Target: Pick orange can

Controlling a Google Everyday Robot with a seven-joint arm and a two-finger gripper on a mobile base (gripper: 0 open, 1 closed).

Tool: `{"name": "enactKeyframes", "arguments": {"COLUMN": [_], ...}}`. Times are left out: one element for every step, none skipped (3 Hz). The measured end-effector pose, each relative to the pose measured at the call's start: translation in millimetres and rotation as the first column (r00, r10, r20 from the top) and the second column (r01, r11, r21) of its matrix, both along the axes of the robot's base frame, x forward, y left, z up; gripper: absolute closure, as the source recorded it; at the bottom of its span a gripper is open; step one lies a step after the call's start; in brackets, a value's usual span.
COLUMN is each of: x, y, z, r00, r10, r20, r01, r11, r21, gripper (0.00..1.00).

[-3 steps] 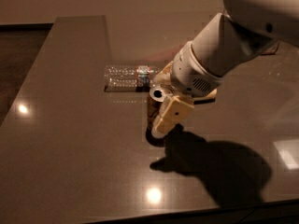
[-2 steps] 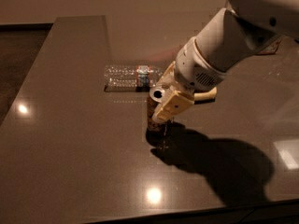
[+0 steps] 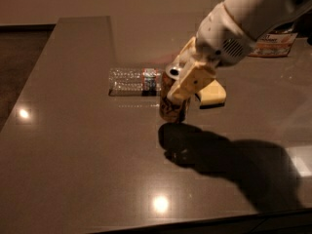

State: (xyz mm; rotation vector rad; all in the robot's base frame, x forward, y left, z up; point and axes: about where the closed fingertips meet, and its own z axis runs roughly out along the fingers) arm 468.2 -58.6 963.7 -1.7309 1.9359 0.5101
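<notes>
Dim light falls on a glossy brown countertop (image 3: 73, 145), bare on its left side apart from a couple of lamp glints. Towards the middle a clear water bottle (image 3: 135, 81) lies on its side, label end turned to the right, close beside the action but apart from it. Just right of that the orange can (image 3: 170, 110) is held upright, silver top showing, above the centre of the counter. The gripper (image 3: 179, 89) rises with it, slanting in from the upper right. One cream finger (image 3: 191, 81) is laid across the can's near side, the other hidden behind, so I take it as clamped on the can (gripping high on the body, which should keep it from tipping). The base has left the surface. Behind the wrist a pale yellow sponge (image 3: 213, 94) sits clear of the grasp, and a printed packet (image 3: 275, 44) lies far right.
</notes>
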Motion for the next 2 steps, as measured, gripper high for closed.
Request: {"name": "enactKeyframes", "arguments": {"x": [0.6, 0.5], "y": [-4.1, -3.7], "z": [56.4, 55.5], "r00": [0.9985, 0.9986], "r10": [0.029, 0.029], "r20": [0.045, 0.044], "r01": [-0.032, -0.032], "r11": [0.998, 0.998], "r21": [0.056, 0.056], "gripper": [1.0, 1.0]}}
